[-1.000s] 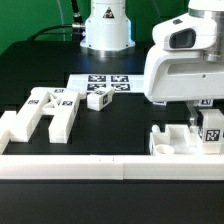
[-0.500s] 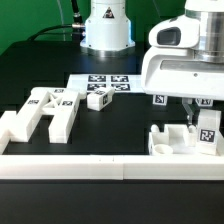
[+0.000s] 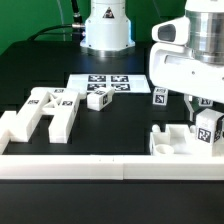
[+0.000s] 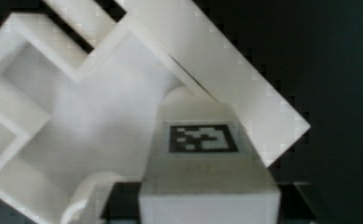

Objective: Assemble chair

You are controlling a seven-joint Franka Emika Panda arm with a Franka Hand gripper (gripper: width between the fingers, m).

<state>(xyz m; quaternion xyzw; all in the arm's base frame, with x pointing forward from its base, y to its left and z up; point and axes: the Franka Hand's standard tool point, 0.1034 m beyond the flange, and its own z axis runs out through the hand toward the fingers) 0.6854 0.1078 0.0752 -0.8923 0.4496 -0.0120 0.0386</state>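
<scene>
arm (image 3: 190,65): glossy white rounded shells | joint (image 3: 172,33): grey cap | base (image 3: 105,32): white, rounded | cables (image 3: 72,10): black

No letters, numbers or brand names can be read anywhere. Apart from a triangular warning label on the white robot base, the only signs are square black-and-white tags (image 4: 203,137). Several sit in two rows on the thin flat white marker board (image 3: 103,82). Three lie on top of the matte white H-shaped plastic piece (image 3: 40,112). One is on the small white plastic cube (image 3: 98,98), and one on the small white tagged block (image 3: 159,96) further toward the exterior view's right. One is on the upright white plastic bar (image 3: 208,127); the wrist view shows its pattern up close.
</scene>
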